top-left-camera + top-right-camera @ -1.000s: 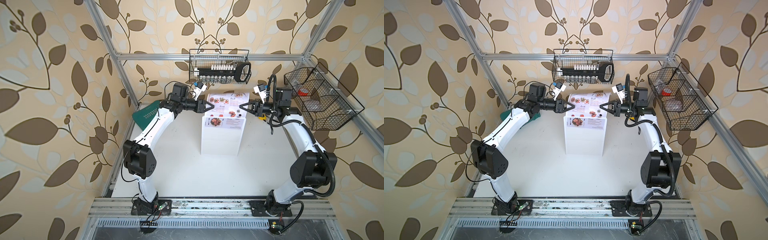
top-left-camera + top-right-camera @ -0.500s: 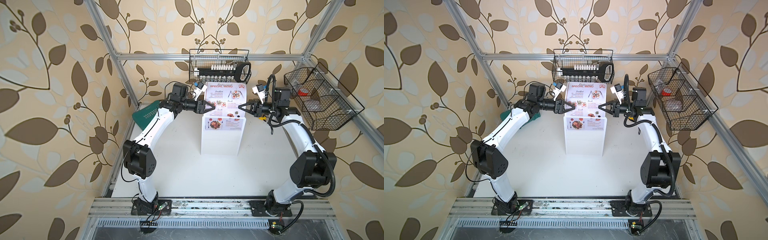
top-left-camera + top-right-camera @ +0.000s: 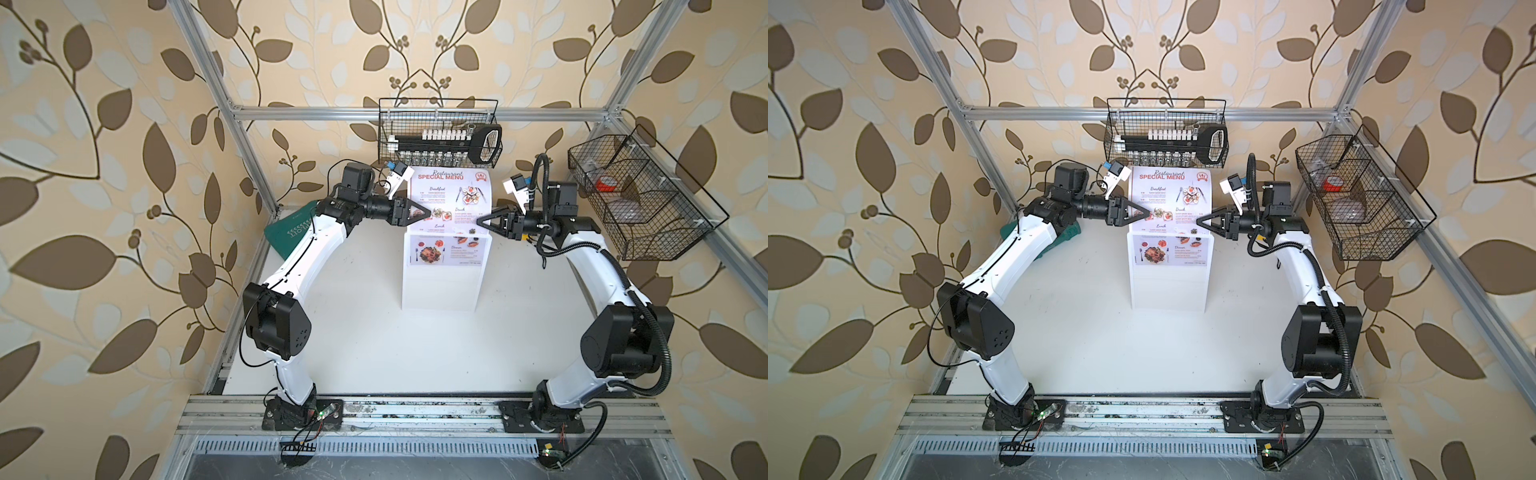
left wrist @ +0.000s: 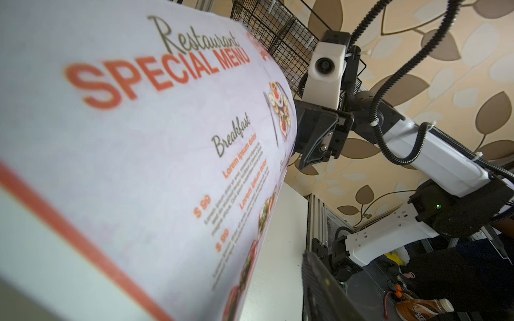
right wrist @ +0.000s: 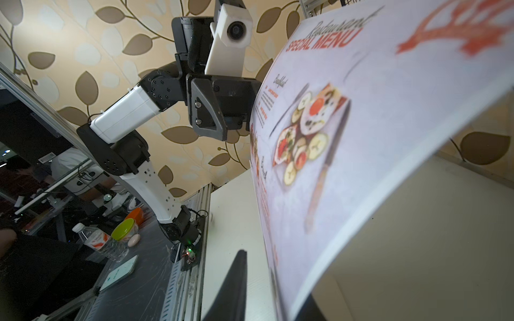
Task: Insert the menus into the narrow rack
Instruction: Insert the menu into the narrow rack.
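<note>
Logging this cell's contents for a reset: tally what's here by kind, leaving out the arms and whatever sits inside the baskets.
Menu sheet: 1
White rack: 1
Black wire baskets: 2
Green case: 1
Small yellow item: 1
Total: 6

The white table (image 3: 374, 332) carried the rack (image 3: 440, 286), which stood upright a little toward twelve o'clock from its middle, and a green case (image 3: 286, 232) that lay tilted at its ten o'clock corner.
</note>
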{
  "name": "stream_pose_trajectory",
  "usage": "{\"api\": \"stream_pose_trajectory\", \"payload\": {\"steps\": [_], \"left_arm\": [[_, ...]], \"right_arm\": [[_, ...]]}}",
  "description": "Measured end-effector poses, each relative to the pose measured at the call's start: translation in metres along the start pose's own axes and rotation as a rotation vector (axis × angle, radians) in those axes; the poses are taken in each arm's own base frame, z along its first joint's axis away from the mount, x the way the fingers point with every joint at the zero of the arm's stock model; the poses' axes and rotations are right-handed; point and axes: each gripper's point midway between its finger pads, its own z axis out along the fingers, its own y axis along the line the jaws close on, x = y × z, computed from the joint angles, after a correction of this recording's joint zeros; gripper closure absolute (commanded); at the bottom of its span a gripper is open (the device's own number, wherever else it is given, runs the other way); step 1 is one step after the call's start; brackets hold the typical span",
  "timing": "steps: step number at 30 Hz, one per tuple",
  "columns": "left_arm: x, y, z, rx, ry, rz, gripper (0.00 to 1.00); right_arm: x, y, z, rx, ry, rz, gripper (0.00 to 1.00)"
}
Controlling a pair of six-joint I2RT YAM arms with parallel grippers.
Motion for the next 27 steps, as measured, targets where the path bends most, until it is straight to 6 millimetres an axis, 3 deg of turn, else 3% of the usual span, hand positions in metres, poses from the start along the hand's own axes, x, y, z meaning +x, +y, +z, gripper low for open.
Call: {"api": "stream_pose_trajectory", "payload": {"steps": [8, 13, 16, 27], "left_arm": [[-0.013, -0.011, -0.004, 0.004, -0.017, 0.053, 0.43], [-0.015, -0.019, -0.003, 0.012, -0.009, 0.069, 0.43], [-0.012, -0.021, -0.001, 0.010, 0.001, 0.076, 0.43], [0.005, -0.014, 0.000, -0.035, 0.031, 0.068, 0.44]], "right_arm": [[-0.029, 0.007, 0.000, -0.009, -0.038, -0.042, 0.74], [-0.040, 0.012, 0.001, -0.009, -0.049, -0.071, 0.92], [-0.039, 0.012, 0.001, -0.007, -0.046, -0.080, 1.00], [-0.015, 0.006, 0.002, 0.005, -0.011, -0.092, 1.00]]}}
